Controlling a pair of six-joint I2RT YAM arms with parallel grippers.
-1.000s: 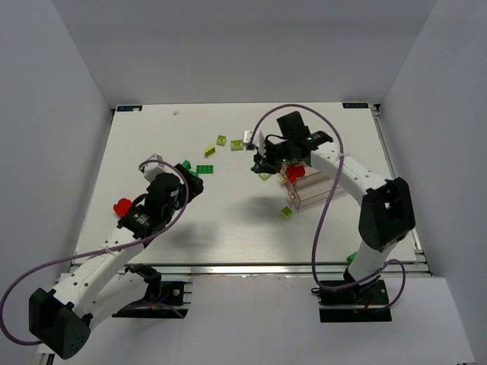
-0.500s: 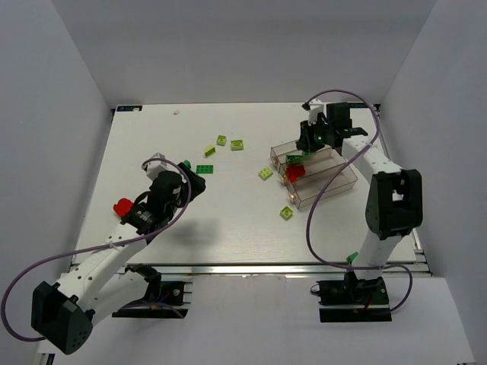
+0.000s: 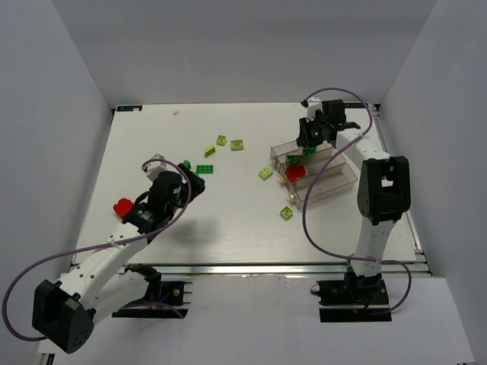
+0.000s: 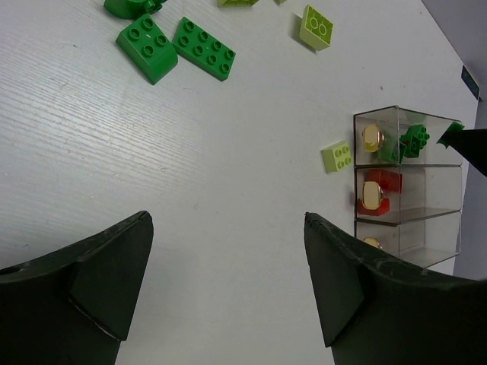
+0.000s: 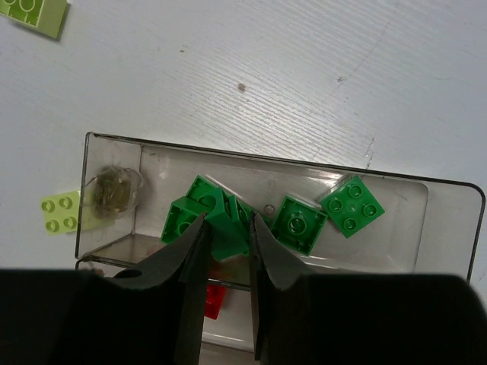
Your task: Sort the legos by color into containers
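Up at 2 o'clock on the table (image 3: 228, 236), from above: the containers (image 3: 344, 179), three joined clear bins stepped side by side, long axes running roughly 8 to 2 o'clock, short ends facing 8. Right over the far bin, the right gripper (image 5: 227, 224), jaws narrow and pinched on a dark green brick (image 5: 222, 234), gripped by two opposite sides. Lying in that bin below: more dark green bricks (image 5: 350, 205), some hollow side up, strung along its length. In the middle bin, a red brick (image 3: 295, 173). Just beside the containers' 8 o'clock end, a lime brick (image 3: 265, 173); near the nearest bin's corner, at 7, a second lime brick (image 3: 286, 213).

Down at 8 o'clock, the left gripper (image 4: 228, 266), jaws spread wide, gripping nothing, hanging over bare white tabletop. At 11 in its wrist view, a flat dark green plate (image 4: 204, 48), long axis 10 to 4, and a square dark green block (image 4: 147, 47) just beside it. Out at 9, near the left edge, a lone red block (image 3: 122, 207). Open tabletop between left gripper and containers; their 2 o'clock end close to the table's right edge.
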